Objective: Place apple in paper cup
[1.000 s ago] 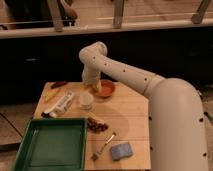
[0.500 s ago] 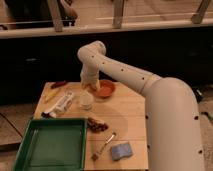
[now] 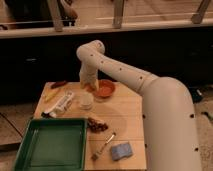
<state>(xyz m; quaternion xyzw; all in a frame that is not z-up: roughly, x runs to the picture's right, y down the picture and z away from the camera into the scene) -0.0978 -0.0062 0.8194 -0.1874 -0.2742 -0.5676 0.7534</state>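
Note:
The paper cup (image 3: 86, 101) is small and white and stands upright on the wooden table (image 3: 127, 112), left of centre. My gripper (image 3: 88, 84) hangs from the white arm just behind and above the cup, between the cup and the orange-brown bowl (image 3: 105, 89). The apple does not show clearly. A small orange patch at the gripper's lower end may be it, or may be the bowl's rim. The cup's inside looks pale and empty.
A green tray (image 3: 50, 145) fills the front left. A dark red cluster of small fruits (image 3: 97, 126), a brush (image 3: 104, 146) and a blue sponge (image 3: 121, 150) lie at the front. A white packet (image 3: 60, 104) and a yellow item (image 3: 52, 95) lie left of the cup.
The arm's wrist and gripper have shifted a little to the left, away from the bowl and closer to above the cup. The things on the table have not moved.

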